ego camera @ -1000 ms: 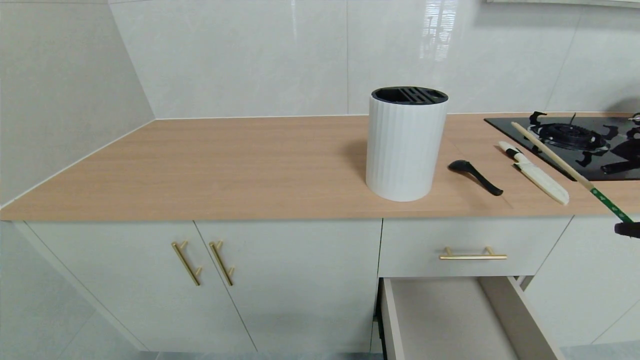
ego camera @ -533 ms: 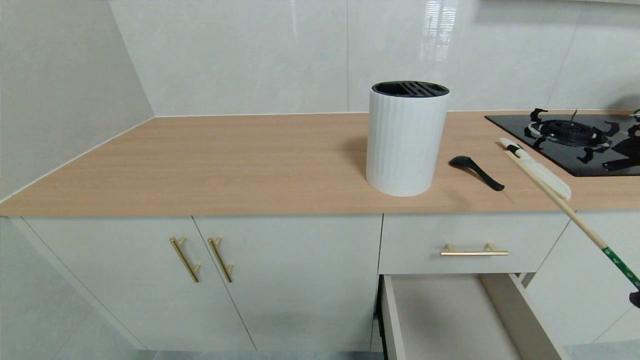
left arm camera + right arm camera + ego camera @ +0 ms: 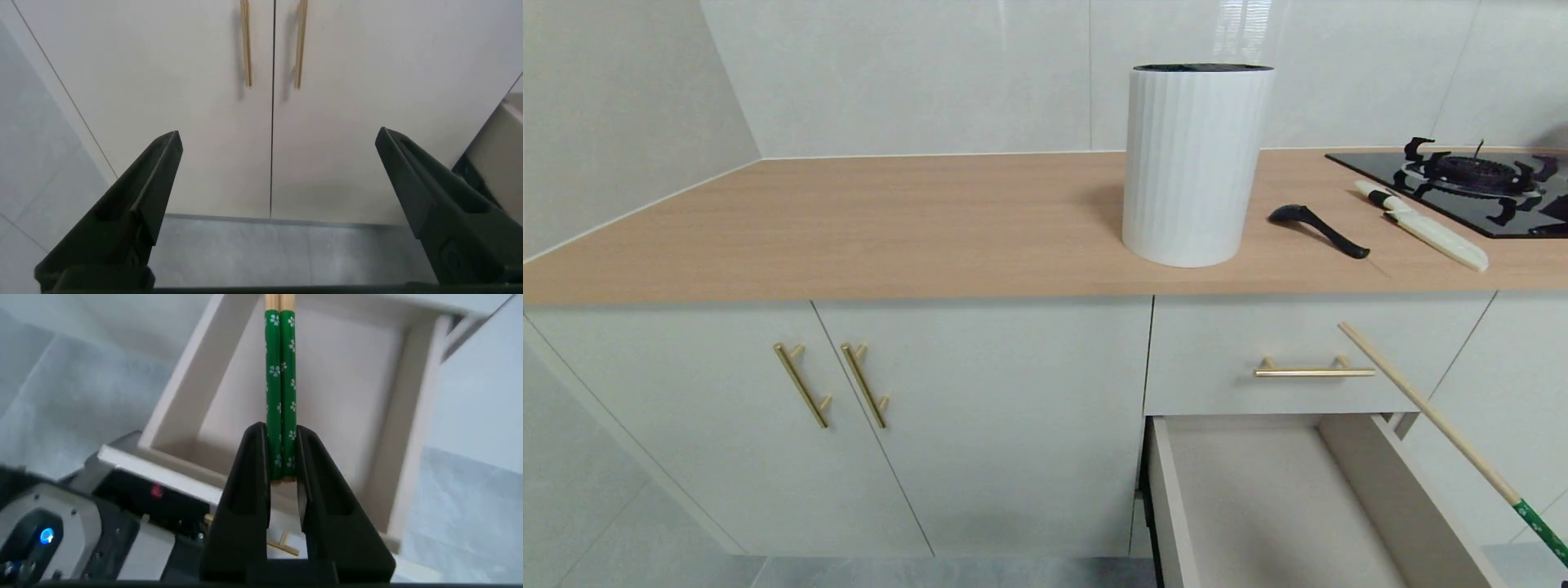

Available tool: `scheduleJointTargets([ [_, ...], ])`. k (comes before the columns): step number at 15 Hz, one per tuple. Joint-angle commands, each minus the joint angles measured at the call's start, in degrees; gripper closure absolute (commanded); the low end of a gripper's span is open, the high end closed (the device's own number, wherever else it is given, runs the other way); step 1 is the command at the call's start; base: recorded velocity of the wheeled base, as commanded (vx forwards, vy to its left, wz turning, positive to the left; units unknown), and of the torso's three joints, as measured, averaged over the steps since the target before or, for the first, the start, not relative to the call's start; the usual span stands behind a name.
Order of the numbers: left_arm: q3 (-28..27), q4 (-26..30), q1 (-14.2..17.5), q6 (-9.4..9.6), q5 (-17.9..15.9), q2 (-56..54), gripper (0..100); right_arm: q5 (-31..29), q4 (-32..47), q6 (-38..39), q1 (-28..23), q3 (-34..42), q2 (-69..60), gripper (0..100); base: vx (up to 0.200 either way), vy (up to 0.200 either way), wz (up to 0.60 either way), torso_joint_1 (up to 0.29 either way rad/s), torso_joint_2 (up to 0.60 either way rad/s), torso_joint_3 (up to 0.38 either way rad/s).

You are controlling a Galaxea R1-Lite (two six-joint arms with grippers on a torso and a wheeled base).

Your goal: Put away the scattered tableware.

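Black right gripper (image 3: 282,449) pinches the pair of wooden chopsticks (image 3: 279,359) by their green, flower-printed ends; you see them over the open white drawer (image 3: 343,416). Note the left gripper (image 3: 278,139) spread wide, facing white cabinet doors (image 3: 359,122).

A wooden worktop (image 3: 890,220) runs along a pale tiled wall (image 3: 931,73). A black gas hob (image 3: 1462,196) sits at its right end. Below, two white cupboard doors (image 3: 686,408) carry brass bar handles (image 3: 800,385).
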Motion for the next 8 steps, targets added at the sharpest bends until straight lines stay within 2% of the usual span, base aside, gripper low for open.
scheduleJointTargets([
  [1, 0.0, -0.1, 0.0, -0.02, 0.0, 0.0, 0, 0.5, 0.1, -0.6, 0.0, 1.8, -2.2, 100, 0.0, 0.0, 0.0, -0.134, 0.47, 0.315],
  [5, 0.0, -0.1, 0.0, -0.02, 0.0, 0.0, 0, 0.6, -1.1, -1.2, 0.0, 4.9, -2.0, 100, 0.0, 0.0, 0.0, -0.096, 0.44, 0.327],
  [8, 0.0, -0.1, 0.0, -0.02, 0.0, 0.0, 0, 3.3, -3.6, -1.4, 0.0, 6.9, -0.7, 100, 0.0, 0.0, 0.0, -0.03, 0.13, 0.108],
])
